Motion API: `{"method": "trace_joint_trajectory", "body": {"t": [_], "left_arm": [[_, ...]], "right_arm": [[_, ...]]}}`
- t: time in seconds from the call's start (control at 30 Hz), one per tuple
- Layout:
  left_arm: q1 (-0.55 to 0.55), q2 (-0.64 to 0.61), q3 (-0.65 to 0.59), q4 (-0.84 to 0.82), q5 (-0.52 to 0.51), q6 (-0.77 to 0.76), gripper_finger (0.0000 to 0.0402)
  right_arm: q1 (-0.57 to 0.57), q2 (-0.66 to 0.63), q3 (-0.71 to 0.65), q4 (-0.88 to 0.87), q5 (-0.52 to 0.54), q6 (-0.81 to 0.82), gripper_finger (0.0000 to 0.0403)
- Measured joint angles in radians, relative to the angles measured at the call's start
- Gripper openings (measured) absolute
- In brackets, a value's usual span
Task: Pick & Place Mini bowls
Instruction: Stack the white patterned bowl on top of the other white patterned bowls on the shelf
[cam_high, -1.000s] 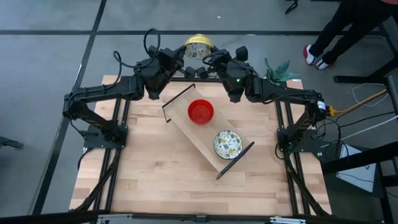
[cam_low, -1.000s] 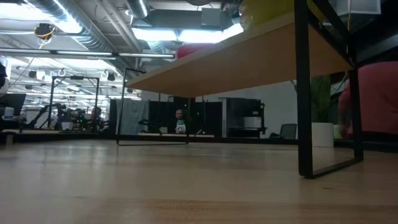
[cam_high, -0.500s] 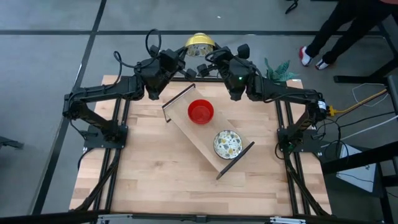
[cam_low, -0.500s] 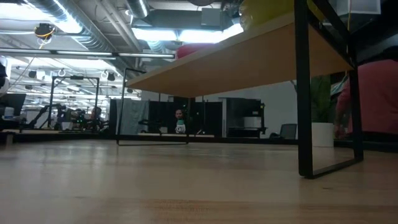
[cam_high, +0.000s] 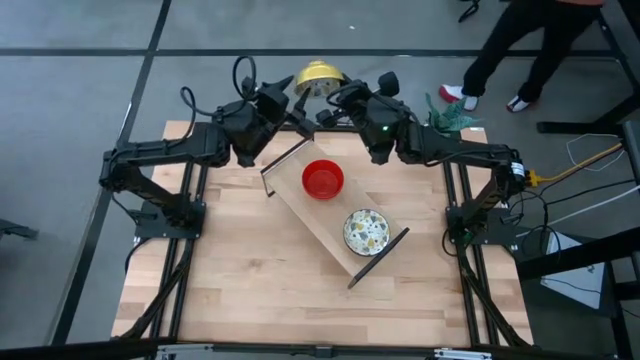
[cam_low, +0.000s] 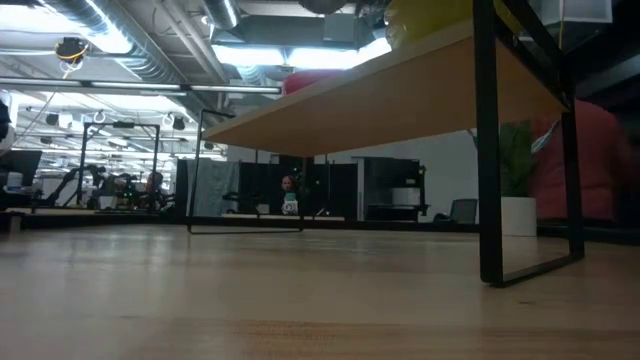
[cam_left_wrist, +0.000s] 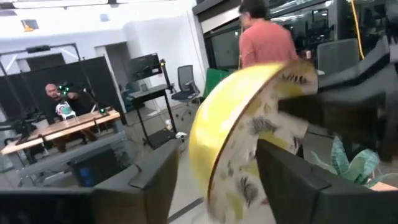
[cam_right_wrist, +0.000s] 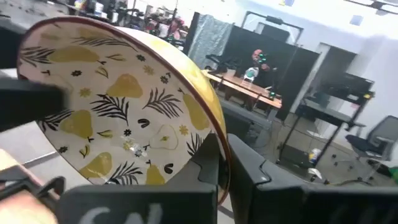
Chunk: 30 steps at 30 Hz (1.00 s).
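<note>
Handover seems in progress above the far edge of the worktop (cam_high: 250, 290). Right claw (cam_right_wrist: 224, 163) is clamped on the rim of the yellow patterned bowl (cam_right_wrist: 118, 118), while left claw (cam_left_wrist: 217, 165) stands apart around it. I judge the bowl stiff, glossy, slippery and breakable, so the thin rim is the best hold.

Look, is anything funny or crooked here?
Yes: the yellow bowl hangs tipped on its side past the table's far edge, pinched on its rim by the right gripper; the left gripper is open.
</note>
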<state>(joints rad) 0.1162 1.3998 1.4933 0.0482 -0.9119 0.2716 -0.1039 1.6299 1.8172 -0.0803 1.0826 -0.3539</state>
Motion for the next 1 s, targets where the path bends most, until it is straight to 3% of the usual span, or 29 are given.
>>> {"method": "trace_joint_trajectory", "body": {"t": [0.17,0.53,0.87,1.0], "left_arm": [[-0.052,-0.033,0.0,0.007,-0.016,0.063,0.0231],[-0.169,-0.187,0.0,0.001,-0.039,0.14,0.0229],[-0.235,-0.278,0.0,-0.046,-0.05,0.143,0.023],[-0.24,-0.289,0.0,-0.062,-0.072,0.142,0.0228]], "right_arm": [[0.009,-0.041,0.001,0.01,0.049,-0.046,0.0013],[0.068,-0.179,0.001,-0.095,0.053,-0.026,0.0013],[0.171,-0.291,0.002,-0.237,0.036,0.176,0.0013],[0.195,-0.312,0.002,-0.336,-0.061,0.306,0.0013]]}}
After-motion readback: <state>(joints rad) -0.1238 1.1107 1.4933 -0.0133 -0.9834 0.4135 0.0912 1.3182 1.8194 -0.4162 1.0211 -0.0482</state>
